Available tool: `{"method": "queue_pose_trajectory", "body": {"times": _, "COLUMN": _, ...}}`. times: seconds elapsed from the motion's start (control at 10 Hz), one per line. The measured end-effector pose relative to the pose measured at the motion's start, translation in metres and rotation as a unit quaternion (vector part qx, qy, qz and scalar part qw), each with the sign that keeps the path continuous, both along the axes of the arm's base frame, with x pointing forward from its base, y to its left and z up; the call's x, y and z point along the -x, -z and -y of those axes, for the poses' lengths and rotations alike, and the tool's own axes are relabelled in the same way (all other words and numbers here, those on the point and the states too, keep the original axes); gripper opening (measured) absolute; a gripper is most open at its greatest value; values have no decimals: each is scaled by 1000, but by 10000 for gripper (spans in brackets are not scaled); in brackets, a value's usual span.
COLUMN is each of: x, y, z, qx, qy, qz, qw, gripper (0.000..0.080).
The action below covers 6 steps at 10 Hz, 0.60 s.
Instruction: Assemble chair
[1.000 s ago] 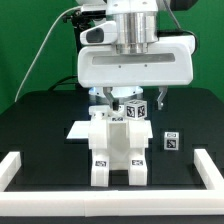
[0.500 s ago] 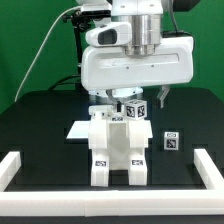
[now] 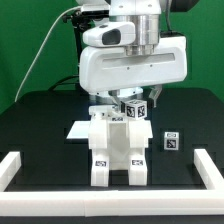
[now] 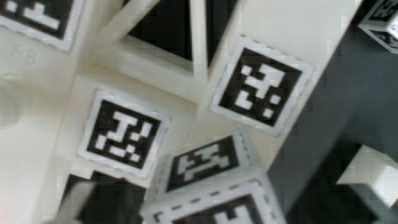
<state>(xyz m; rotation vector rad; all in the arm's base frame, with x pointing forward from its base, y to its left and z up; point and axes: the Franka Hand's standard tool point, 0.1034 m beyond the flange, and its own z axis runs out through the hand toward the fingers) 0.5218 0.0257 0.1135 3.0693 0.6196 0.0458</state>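
Note:
The partly joined chair [image 3: 118, 150], white blocks with black-and-white tags, stands at the table's middle, with two tagged feet toward the front. A flat white plate [image 3: 80, 130] sticks out on the exterior view's left of it. A tagged cube [image 3: 135, 108] sits at its top rear. My gripper [image 3: 112, 100] hangs just above and behind the chair top, its fingers showing below the wide white hand, on either side of the tagged cube. The wrist view is filled by the chair's tagged faces [image 4: 125, 128] from very close; both dark fingertips show at the bottom edge.
A small tagged white piece [image 3: 171, 142] lies alone to the exterior view's right of the chair; it may be the white corner in the wrist view [image 4: 365, 170]. Low white border rails run at the left [image 3: 12, 166], right [image 3: 208, 166] and front [image 3: 110, 208].
The arm's wrist above the hand has turned. The hand stays over the chair top. The chair parts have not moved.

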Motion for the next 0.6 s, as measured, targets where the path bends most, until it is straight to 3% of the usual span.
{"method": "queue_pose_trajectory", "body": {"times": 0.1, "x": 0, "y": 0, "z": 0, "qx": -1, "qy": 22, "qz": 0, "qw": 1000, "gripper": 383}}
{"method": "queue_pose_trajectory", "body": {"times": 0.2, "x": 0, "y": 0, "z": 0, "qx": -3, "qy": 69, "qz": 0, "qw": 998, "gripper": 282}}
{"method": "queue_pose_trajectory", "body": {"times": 0.6, "x": 0, "y": 0, "z": -1, "qx": -7, "qy": 187, "qz": 1, "qw": 982, "gripper": 283}}
